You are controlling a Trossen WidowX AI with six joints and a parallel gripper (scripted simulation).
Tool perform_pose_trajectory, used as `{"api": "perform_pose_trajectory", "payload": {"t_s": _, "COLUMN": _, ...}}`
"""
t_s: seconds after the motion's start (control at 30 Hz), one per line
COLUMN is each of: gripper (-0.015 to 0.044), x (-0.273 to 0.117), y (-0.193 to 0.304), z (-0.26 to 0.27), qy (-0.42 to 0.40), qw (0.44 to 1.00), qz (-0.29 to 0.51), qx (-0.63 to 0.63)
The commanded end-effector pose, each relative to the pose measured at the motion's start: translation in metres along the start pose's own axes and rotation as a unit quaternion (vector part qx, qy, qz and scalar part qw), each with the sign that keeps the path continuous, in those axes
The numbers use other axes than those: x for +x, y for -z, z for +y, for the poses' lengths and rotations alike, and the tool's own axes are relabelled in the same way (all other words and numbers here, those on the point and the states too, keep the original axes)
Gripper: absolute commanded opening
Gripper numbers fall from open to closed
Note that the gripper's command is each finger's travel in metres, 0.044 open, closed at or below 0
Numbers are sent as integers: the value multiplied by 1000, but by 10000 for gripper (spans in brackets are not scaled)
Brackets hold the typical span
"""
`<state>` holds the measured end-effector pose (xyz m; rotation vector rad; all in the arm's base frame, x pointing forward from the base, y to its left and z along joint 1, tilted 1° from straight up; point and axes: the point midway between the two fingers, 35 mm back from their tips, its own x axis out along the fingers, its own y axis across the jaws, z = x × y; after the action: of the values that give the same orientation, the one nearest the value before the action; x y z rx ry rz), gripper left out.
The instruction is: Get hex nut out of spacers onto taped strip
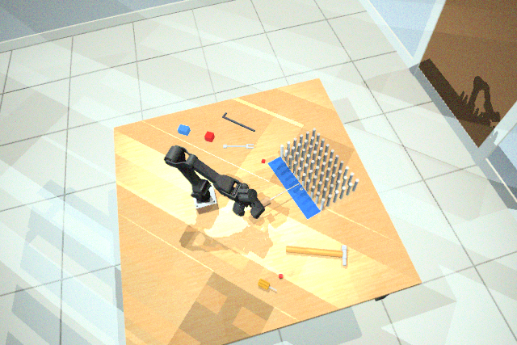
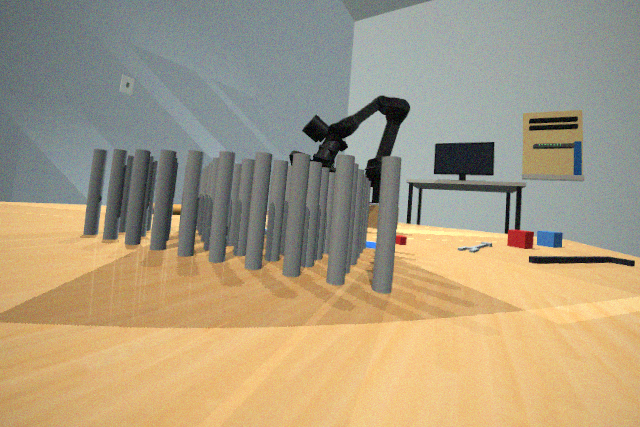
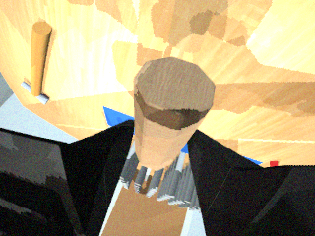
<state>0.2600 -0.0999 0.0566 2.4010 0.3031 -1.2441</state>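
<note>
My gripper (image 1: 262, 206) (image 3: 161, 130) is shut on the wooden handle (image 3: 164, 128) of a thin-rod tool, in front of the blue taped strip (image 1: 308, 208) (image 3: 115, 117) (image 2: 370, 244). The tool's thin pale rod (image 1: 283, 192) reaches across the strip, its end close to the strip's spacer-side edge. A tiny pale piece (image 1: 300, 188), apparently the hex nut, shows on the strip right beside that end; whether they touch cannot be told. The grey spacers (image 1: 322, 204) (image 2: 338, 220) stand upright behind the strip. The handle hides the rod in the wrist view.
A hammer (image 1: 313, 251) (image 3: 40, 59) and a yellow screwdriver (image 1: 263, 284) lie on one side. A black hooked bar (image 1: 241, 124) (image 2: 573, 259), a forked metal tool (image 1: 237, 146) (image 2: 475, 247), a red block (image 1: 209, 136) and a blue block (image 1: 183, 129) lie on the other. A small red cube (image 1: 263, 161) sits near the strip's end.
</note>
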Motion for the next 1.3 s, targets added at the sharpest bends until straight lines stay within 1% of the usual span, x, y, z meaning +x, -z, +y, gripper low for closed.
{"api": "perform_pose_trajectory", "payload": {"t_s": 0.0, "gripper": 0, "x": -19, "y": 15, "z": 8, "qy": -8, "qw": 1000, "qz": 6, "qx": 0}}
{"api": "perform_pose_trajectory", "payload": {"t_s": 0.3, "gripper": 0, "x": -64, "y": 37, "z": 11, "qy": -8, "qw": 1000, "qz": 6, "qx": 1}}
{"api": "perform_pose_trajectory", "payload": {"t_s": 0.33, "gripper": 0, "x": -49, "y": 29, "z": 10, "qy": -1, "qw": 1000, "qz": 0, "qx": 1}}
{"api": "perform_pose_trajectory", "payload": {"t_s": 0.37, "gripper": 0, "x": -50, "y": 28, "z": 12, "qy": -1, "qw": 1000, "qz": -2, "qx": 0}}
{"api": "perform_pose_trajectory", "payload": {"t_s": 0.8, "gripper": 0, "x": -66, "y": 3, "z": 71, "qy": 6, "qw": 999, "qz": -31, "qx": -10}}
{"api": "perform_pose_trajectory", "payload": {"t_s": 1.27, "gripper": 0, "x": -90, "y": -42, "z": 129, "qy": 14, "qw": 999, "qz": -45, "qx": -15}}
